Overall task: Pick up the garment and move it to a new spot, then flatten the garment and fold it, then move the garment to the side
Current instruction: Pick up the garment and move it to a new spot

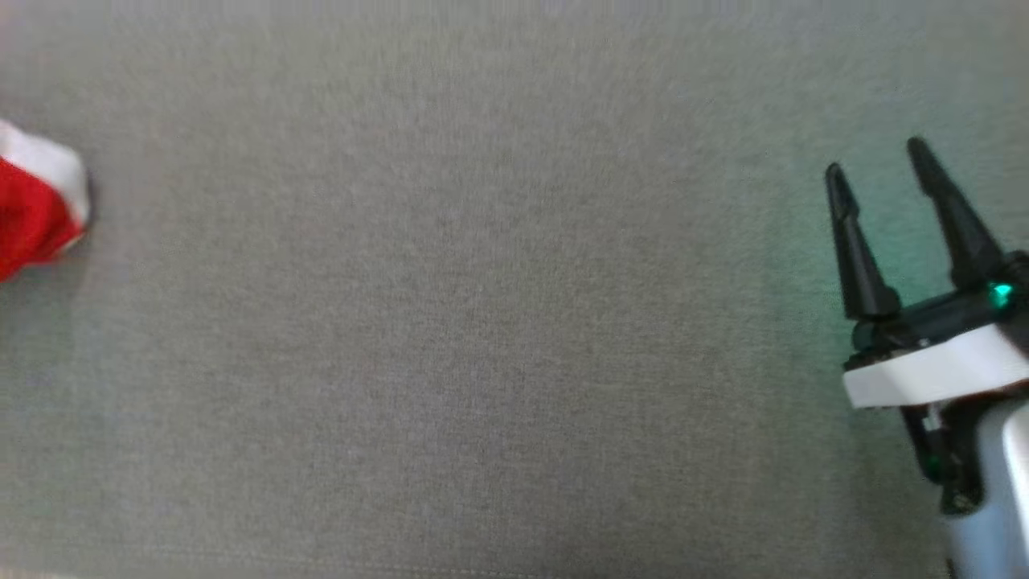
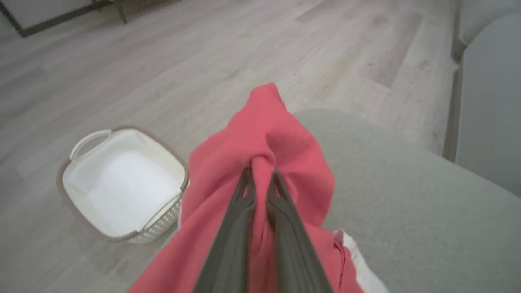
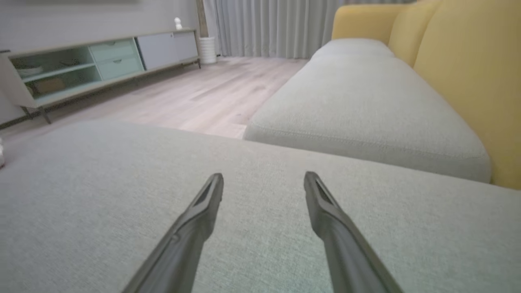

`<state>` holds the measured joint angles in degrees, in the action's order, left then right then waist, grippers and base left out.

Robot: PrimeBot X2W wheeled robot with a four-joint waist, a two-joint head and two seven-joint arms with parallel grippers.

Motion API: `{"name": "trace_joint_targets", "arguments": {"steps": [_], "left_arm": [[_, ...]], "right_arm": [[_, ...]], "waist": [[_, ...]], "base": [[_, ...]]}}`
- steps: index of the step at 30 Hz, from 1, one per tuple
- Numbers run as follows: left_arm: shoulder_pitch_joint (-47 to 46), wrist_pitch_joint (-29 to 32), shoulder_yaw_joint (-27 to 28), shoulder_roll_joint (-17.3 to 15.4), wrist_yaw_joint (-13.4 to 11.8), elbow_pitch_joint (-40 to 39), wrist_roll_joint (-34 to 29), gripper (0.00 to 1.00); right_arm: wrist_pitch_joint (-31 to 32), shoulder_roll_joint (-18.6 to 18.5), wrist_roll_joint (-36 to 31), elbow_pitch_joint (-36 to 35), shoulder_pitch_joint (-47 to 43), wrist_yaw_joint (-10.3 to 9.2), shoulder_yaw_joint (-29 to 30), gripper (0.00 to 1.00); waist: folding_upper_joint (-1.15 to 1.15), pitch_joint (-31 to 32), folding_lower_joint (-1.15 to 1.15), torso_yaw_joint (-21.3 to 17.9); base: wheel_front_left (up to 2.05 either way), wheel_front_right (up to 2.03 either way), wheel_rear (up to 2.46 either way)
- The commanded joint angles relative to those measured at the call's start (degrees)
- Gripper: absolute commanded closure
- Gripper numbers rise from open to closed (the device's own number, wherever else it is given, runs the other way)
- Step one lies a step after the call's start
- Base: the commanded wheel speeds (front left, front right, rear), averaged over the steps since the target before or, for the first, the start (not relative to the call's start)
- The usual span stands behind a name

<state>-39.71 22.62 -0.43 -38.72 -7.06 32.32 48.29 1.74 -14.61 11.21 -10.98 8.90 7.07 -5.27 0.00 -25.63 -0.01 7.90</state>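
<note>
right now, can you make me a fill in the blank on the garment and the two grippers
The left gripper is shut on the ____ garment.
The right gripper hangs ____ above the grey cushion.
The sofa back is ____.
Missing words: red; open; yellow.

garment (image 1: 32, 213): cut off at left edge | basket (image 2: 122, 191): corner behind garment

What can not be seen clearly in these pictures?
- Head view: garment cut off by the left edge, blurred.
- Left wrist view: left gripper tips buried in the bunched cloth; its kind is unclear.
- Left wrist view: basket corner hidden behind the garment.
</note>
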Motion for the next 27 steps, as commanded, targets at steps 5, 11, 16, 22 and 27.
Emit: {"name": "trace_joint_targets", "arguments": {"steps": [5,11,16,22,27], "left_arm": [[-4.61,2.72,-1.15,-6.98,0.05,-10.4,-3.32,1.0],[-9.43,6.75,-6.09,-3.63,1.24,-21.83,-3.11,1.0],[-10.83,8.37,-11.77,4.45,0.91,-29.47,-1.72,1.0],[-9.61,7.18,-17.58,13.37,0.73,-34.03,-0.49,1.0],[-6.32,2.75,-22.17,20.77,0.77,-32.47,-0.81,1.0]], "right_arm": [[-2.75,2.6,0.93,2.88,-1.1,0.42,-2.57,0.0],[-3.98,5.31,1.15,6.56,-2.22,0.42,-4.07,0.0],[-4.27,6.27,1.47,8.08,-2.14,0.42,-5.34,0.0],[-3.99,6.63,1.72,8.53,-1.57,0.42,-6.7,0.0],[-3.94,6.74,1.93,8.67,-0.87,0.42,-7.43,0.0]], "waist": [[0.0,12.44,0.01,-2.35],[0.0,18.35,0.01,-4.48],[0.0,20.86,0.01,-7.01],[0.0,20.67,0.01,-11.04],[0.0,18.91,0.01,-13.75]], "base": [[0.0,0.0,0.0],[0.0,0.0,0.0],[0.0,0.0,0.0],[0.0,0.0,0.0],[0.0,0.0,0.0]]}}
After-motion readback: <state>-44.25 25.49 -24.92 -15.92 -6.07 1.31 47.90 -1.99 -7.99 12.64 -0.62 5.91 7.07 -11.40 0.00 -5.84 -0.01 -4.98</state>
